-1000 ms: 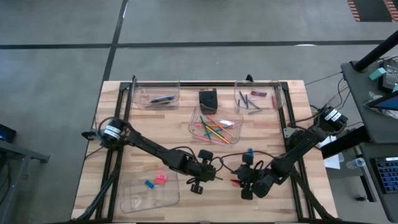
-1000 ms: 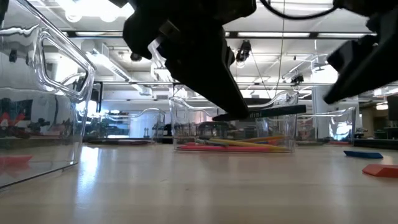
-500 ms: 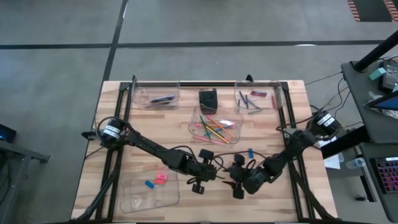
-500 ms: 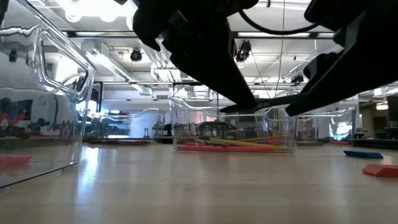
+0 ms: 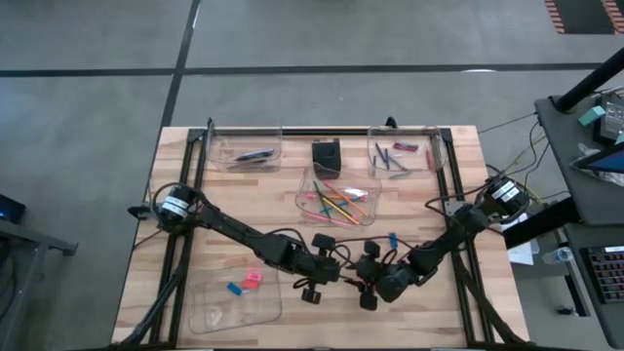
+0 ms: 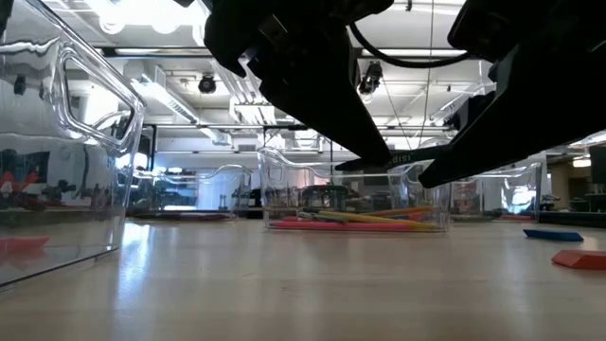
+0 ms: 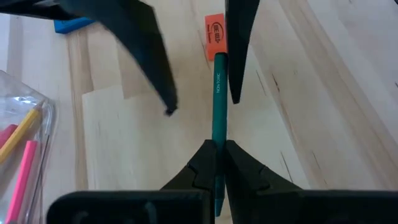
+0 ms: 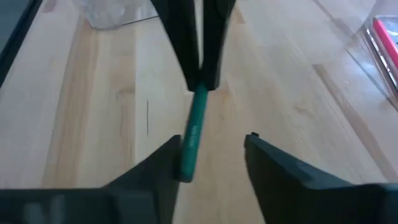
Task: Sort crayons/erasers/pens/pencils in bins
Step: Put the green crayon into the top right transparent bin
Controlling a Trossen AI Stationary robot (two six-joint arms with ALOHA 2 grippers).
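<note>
My left gripper (image 5: 330, 272) is shut on a green crayon (image 7: 218, 99) above the table's near middle. My right gripper (image 8: 214, 155) is open, and its two fingers stand on either side of the crayon's free end (image 8: 188, 158). Both grippers meet in the low view, where the crayon (image 6: 405, 158) is roughly level. A red eraser (image 7: 214, 32) and a blue eraser (image 7: 71, 25) lie flat on the table beyond them. A clear bin (image 5: 338, 198) in the middle holds coloured pencils. My left gripper pinches the green crayon's shaft (image 7: 216, 148) between its two fingers. The crayon runs along the fingers and sticks out forward past their tips. It is lifted clear of the table. My right gripper: the crayon's free end lies close to one finger (image 8: 169, 163); I cannot tell whether they touch.
A far-left bin (image 5: 246, 151) holds a dark pen and a far-right bin (image 5: 400, 154) holds crayons. A near-left bin (image 5: 237, 297) holds a blue and a pink eraser. A small black box (image 5: 327, 156) stands at the far middle. Black rails (image 5: 455, 195) run along the table's sides.
My right gripper has gone toward the table's left edge, up to my left gripper, and its open fingers now stand around the crayon's free end. The crayon has stayed where it was.
</note>
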